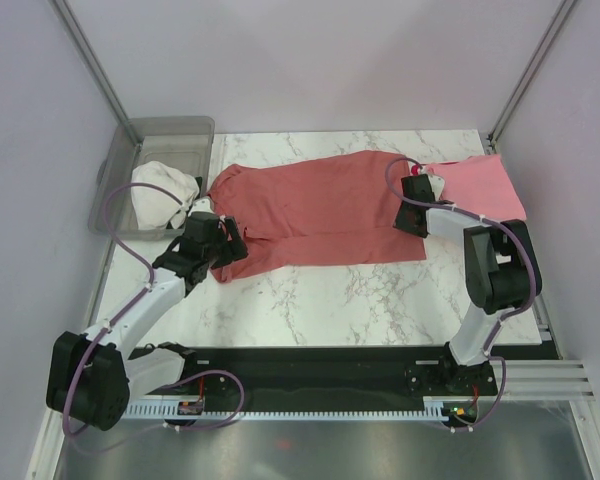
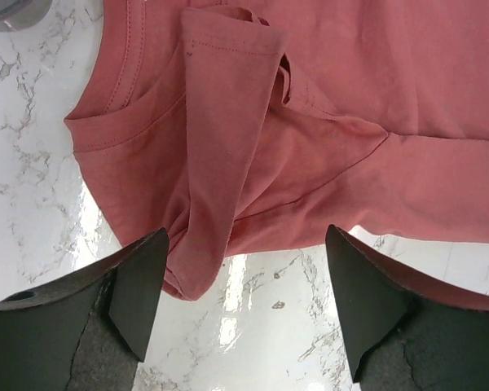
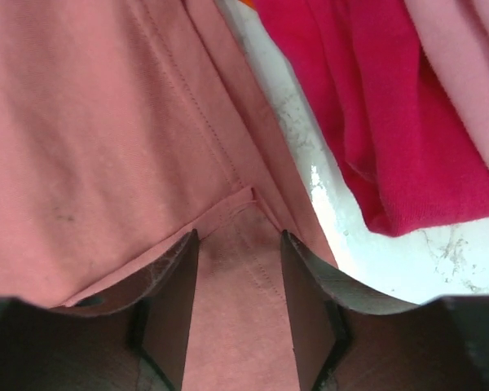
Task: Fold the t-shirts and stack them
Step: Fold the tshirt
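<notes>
While the salmon shirt (image 1: 320,215) lies partly folded, no stack yet, we see left gripper (image 2: 244,236) wide, right gripper (image 3: 240,236) narrow, neither holding

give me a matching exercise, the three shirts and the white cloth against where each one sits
1 salmon-red t-shirt
2 light pink t-shirt
3 bright red t-shirt
4 white cloth

a in the clear bin
b far right of the table
c spread across the middle
d bunched between the other two shirts

Pairs: 1-c, 2-b, 3-d, 4-a
</notes>
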Controlling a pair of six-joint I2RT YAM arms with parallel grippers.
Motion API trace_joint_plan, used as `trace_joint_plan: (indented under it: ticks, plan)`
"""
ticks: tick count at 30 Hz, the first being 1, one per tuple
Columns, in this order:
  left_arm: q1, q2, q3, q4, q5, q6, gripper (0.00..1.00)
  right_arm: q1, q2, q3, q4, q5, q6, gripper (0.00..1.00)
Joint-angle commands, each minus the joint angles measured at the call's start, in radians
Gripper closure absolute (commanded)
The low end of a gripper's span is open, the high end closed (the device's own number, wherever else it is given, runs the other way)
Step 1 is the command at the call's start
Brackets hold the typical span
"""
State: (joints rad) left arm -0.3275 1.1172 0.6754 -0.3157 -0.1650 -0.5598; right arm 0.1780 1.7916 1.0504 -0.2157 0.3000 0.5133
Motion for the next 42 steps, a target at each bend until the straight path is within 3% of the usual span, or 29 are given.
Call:
trace_joint_plan:
  ticks: [1, 6, 7, 11, 24, 39, 42]
  plan:
    - [-0.002, -0.005, -0.022, 0.061, -0.024, 0.023, 0.16, 0.003, 0.023, 0.043, 0.041, 0.060, -0.010, 0.49]
    - [0.007, 0.012, -0.023, 0.076, -0.018, 0.031, 0.19, 0.011, 0.017, 0.043, 0.042, 0.083, -0.009, 0.75]
    - [0.008, 0.019, -0.023, 0.078, -0.018, 0.032, 0.19, 0.011, 0.011, 0.039, 0.042, 0.090, -0.009, 0.84]
    - [0.018, 0.038, -0.016, 0.081, -0.008, 0.038, 0.23, 0.012, -0.015, 0.017, 0.045, 0.105, -0.006, 1.00]
    - [0.035, 0.112, -0.017, 0.083, 0.022, 0.049, 0.46, 0.011, -0.044, -0.003, 0.052, 0.110, 0.001, 1.00]
    - [0.038, -0.016, -0.120, 0.046, 0.074, 0.029, 0.40, 0.012, -0.047, -0.004, 0.050, 0.094, 0.004, 1.00]
    - [0.038, -0.010, -0.120, 0.038, 0.053, 0.037, 0.51, 0.012, -0.051, -0.004, 0.050, 0.094, 0.004, 1.00]
